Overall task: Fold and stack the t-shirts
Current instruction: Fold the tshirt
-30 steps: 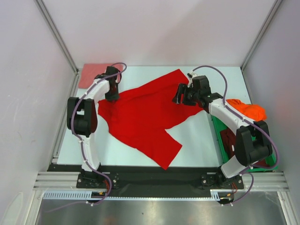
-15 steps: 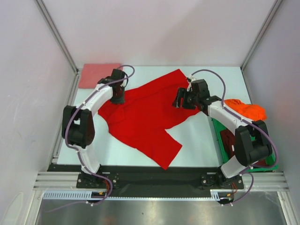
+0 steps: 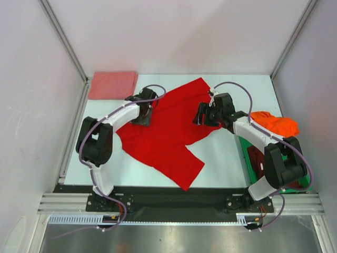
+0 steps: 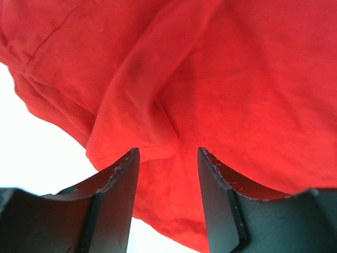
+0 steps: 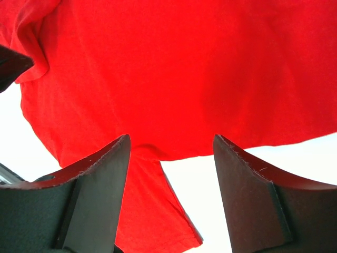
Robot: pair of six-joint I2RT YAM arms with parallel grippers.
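A bright red t-shirt [image 3: 168, 132] lies spread and crumpled on the white table [image 3: 221, 158]. My left gripper [image 3: 143, 117] is open just over its upper left part; in the left wrist view its fingers [image 4: 118, 179] straddle a fold of red cloth [image 4: 210, 95] without pinching it. My right gripper [image 3: 202, 116] is open over the shirt's right side; the right wrist view shows the red cloth [image 5: 184, 68] and a sleeve edge below the gripper [image 5: 171, 145]. A salmon-pink shirt [image 3: 112, 84] lies folded at the back left. An orange shirt [image 3: 276, 124] and a dark maroon shirt [image 3: 257, 158] lie at the right.
A green bin [image 3: 243, 145] sits at the table's right edge, holding the maroon shirt with the orange one heaped on its far end. Grey walls and aluminium posts close in the table on three sides.
My left gripper has moved right and nearer, from the table's back left onto the red shirt, uncovering the pink shirt. The red shirt's left edge has shifted. My right gripper has barely moved.
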